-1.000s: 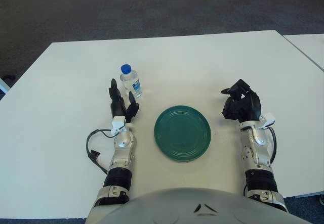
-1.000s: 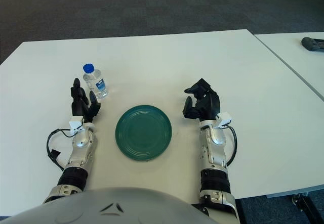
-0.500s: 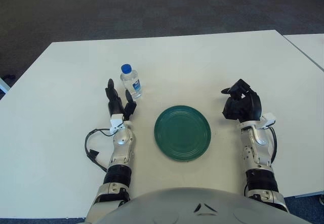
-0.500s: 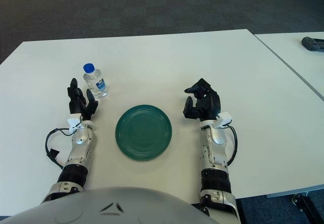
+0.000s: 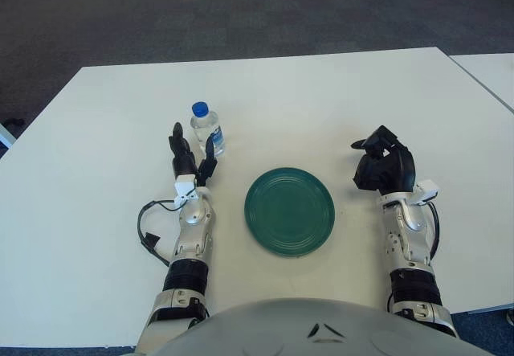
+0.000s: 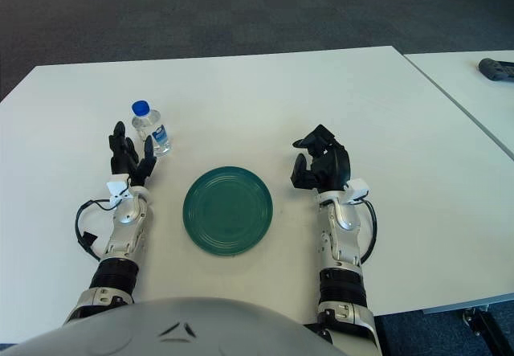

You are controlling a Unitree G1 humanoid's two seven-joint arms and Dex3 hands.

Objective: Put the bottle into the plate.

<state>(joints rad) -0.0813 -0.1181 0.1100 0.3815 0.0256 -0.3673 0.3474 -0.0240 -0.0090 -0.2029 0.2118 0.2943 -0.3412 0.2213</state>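
A small clear water bottle (image 5: pixel 206 129) with a blue cap stands upright on the white table, far left of a round dark green plate (image 5: pixel 289 210). My left hand (image 5: pixel 191 157) is just in front of the bottle, fingers spread and pointing up, holding nothing; one finger is close beside the bottle's base. My right hand (image 5: pixel 383 165) is held above the table to the right of the plate, fingers loosely curled and empty. The plate is empty.
The white table (image 5: pixel 321 99) has its far edge at the top and its right edge near a second table (image 6: pixel 474 75), which carries a dark object (image 6: pixel 496 68). A black cable (image 5: pixel 148 231) loops beside my left forearm.
My left hand has shifted slightly forward and right, closer to the bottle. The bottle, plate and right hand have not moved.
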